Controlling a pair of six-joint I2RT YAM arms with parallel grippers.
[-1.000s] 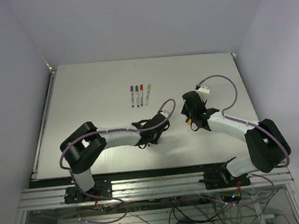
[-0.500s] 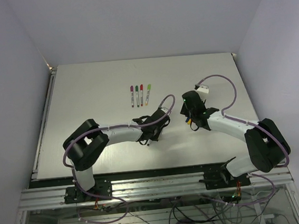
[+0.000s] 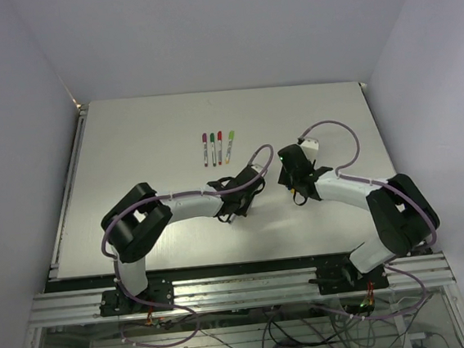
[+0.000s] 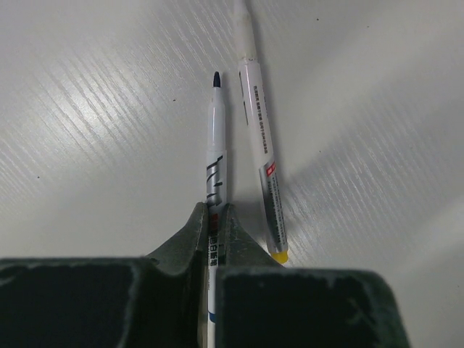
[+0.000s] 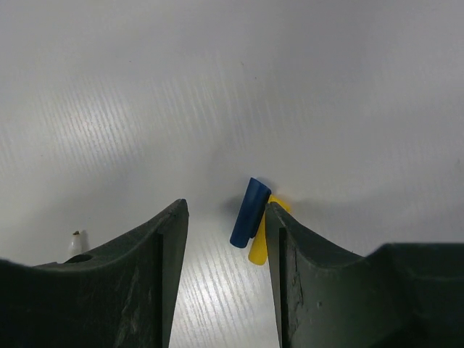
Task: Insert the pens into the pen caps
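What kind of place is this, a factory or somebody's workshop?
Most likely a robotics lab test bench: a white table boxed in by plain walls, a left arm and right arm bolted to a metal rail, and loose cables hanging below.

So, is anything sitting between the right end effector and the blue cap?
Nothing visible does. The right end effector is open over the blue cap. The yellow cap lies against the blue one, though, and may get pinched with it.
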